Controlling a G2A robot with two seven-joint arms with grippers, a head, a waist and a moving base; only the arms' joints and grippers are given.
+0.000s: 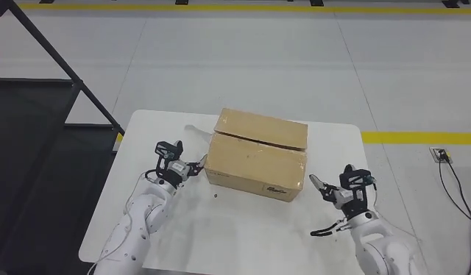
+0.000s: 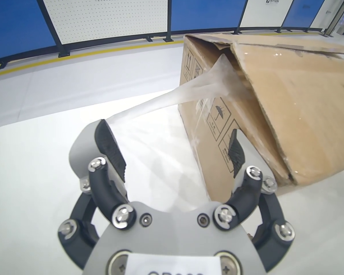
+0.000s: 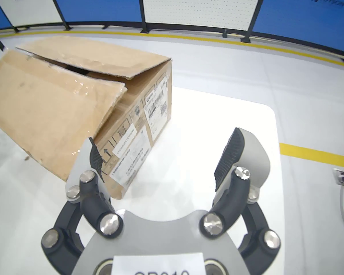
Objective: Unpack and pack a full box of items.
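Since both hands stand open and hold nothing, the risks lie in what clings and what slides. The left hand (image 2: 169, 130) sits at the box's 9 o'clock, just beside its end wall; the right hand (image 3: 164, 137) sits near the 4 o'clock corner, apart from it. A strand of clear tape (image 2: 189, 92) stretches from the top of that end wall towards the tip of one left finger (image 2: 107, 140) but hangs clear of it.

Judgement: if the left hand touches the strand and then pulls away, the strand may drag or swing the box (image 1: 257, 157) across the smooth surface (image 1: 243, 234) instead of peeling off. Tape left on the pad could spoil later grips.

The box stands at the middle of the surface, with its two top flaps unsealed but nearly shut. The near flap (image 3: 46, 107) slopes down over the opening and the far flap (image 3: 97, 55) lies almost flat, with a dark gap between them. The contents cannot be made out. A reach inside with the flaps like this would likely snag on an edge, and lifting one flap single-handed may tip or shift the box.
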